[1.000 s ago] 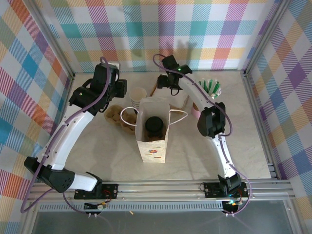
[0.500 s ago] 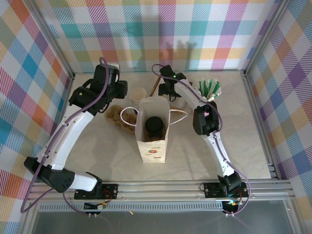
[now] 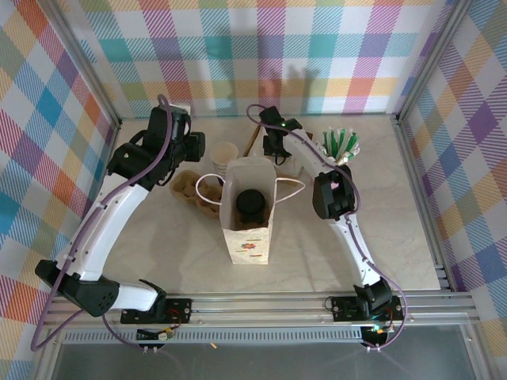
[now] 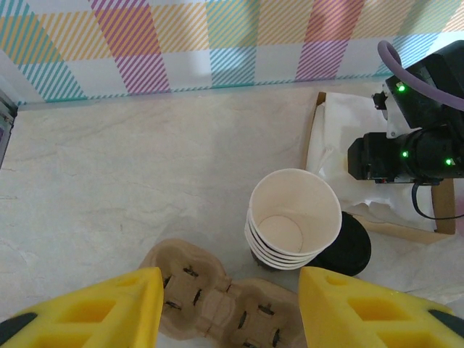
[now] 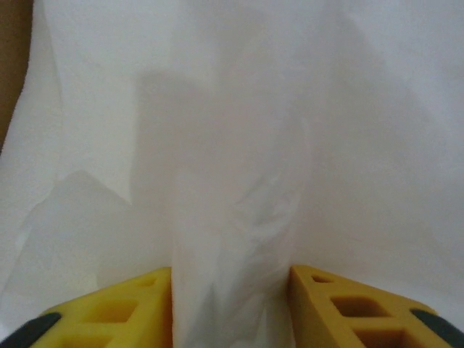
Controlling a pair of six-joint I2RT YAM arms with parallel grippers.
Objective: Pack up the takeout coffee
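The right gripper [image 5: 230,290] is squeezing a fold of white napkin [image 5: 232,167]. The left gripper [image 4: 230,286] hangs over the cup stack [image 4: 293,217] with its fingers apart and nothing in them. The takeout coffee [image 3: 252,203] stands straight up, lid on top, inside the white paper bag [image 3: 247,241], just in front of the right gripper on the robot's side, so I think the right arm is nearer. The bag sits open on the smooth pale table [image 3: 182,253], with bare room in front.

No words, numbers or brand names can be read anywhere in the scene. The white paper bag [image 3: 257,237] in the middle of the table carries a small colourful mark [image 3: 247,248] on its near face. The mark is too small to read.
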